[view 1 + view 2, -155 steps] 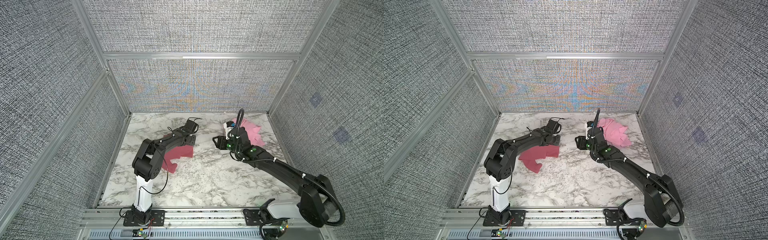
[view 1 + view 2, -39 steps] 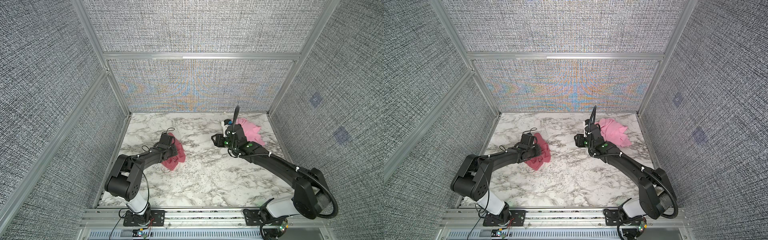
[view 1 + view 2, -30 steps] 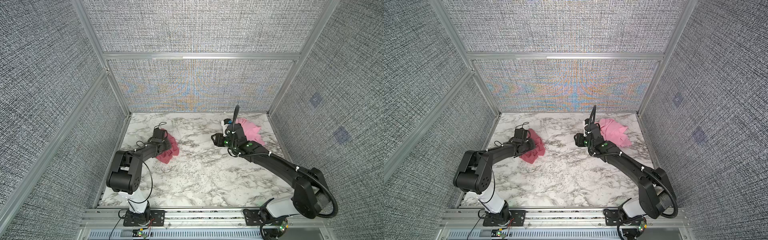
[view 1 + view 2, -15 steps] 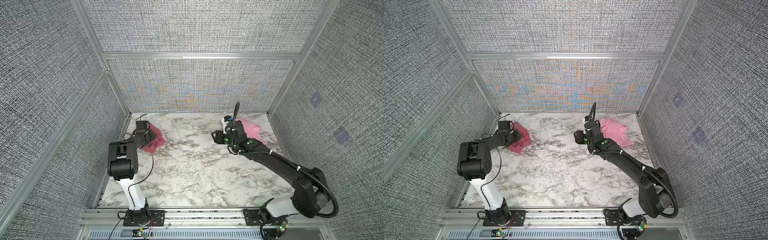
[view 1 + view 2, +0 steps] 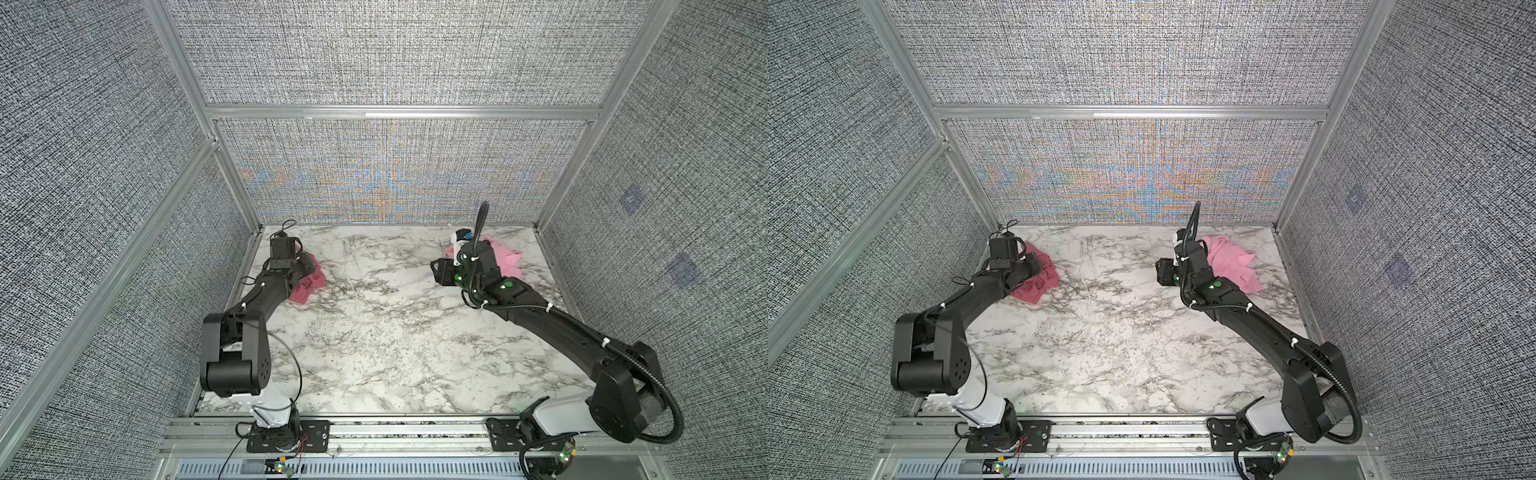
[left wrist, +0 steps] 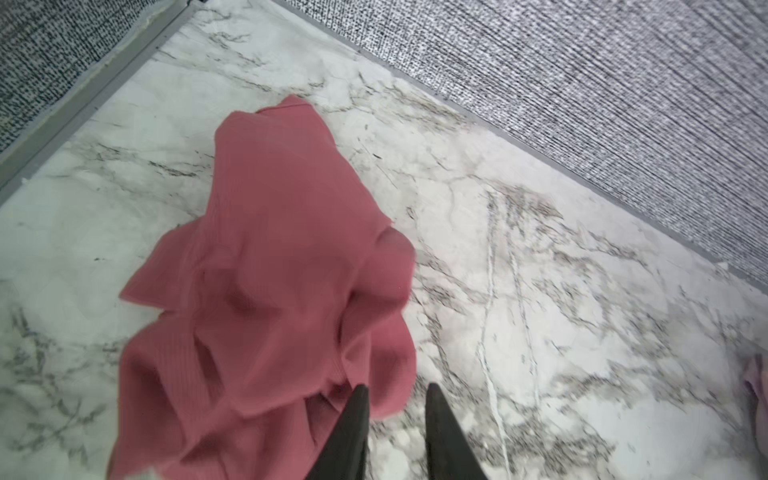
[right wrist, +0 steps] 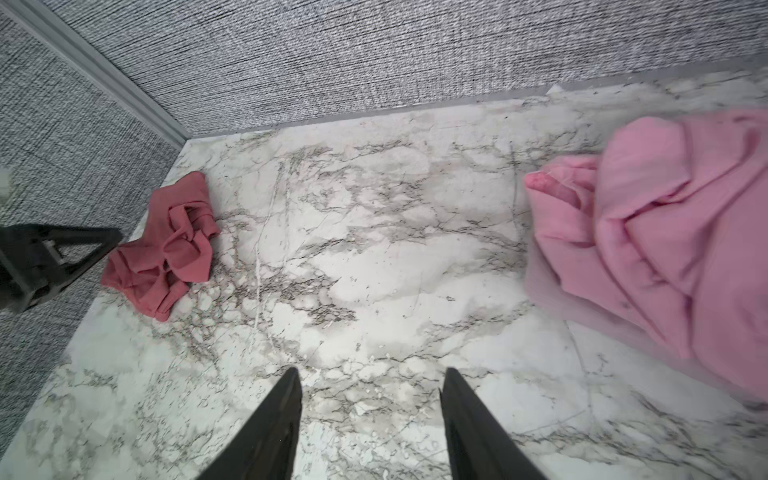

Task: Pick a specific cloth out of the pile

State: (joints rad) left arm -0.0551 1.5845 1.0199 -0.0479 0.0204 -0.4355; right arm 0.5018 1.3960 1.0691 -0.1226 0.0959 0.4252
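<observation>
Two grippers, both spread and empty. Left gripper sits just beside the cloth, probably dropped apart from the pile; right gripper hovers near the pink cloth.

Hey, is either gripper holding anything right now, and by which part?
Right gripper: nothing, open over bare table. Left gripper: its tips sit at the cloth edge; a grip cannot be told.

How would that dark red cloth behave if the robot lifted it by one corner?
The cloth would probably go floppy and hang in folds, since it lies crumpled and creased on the table. It looks thin and ribbed, so likely light. Pushed, it would more likely bunch up or drag than roll.
</observation>
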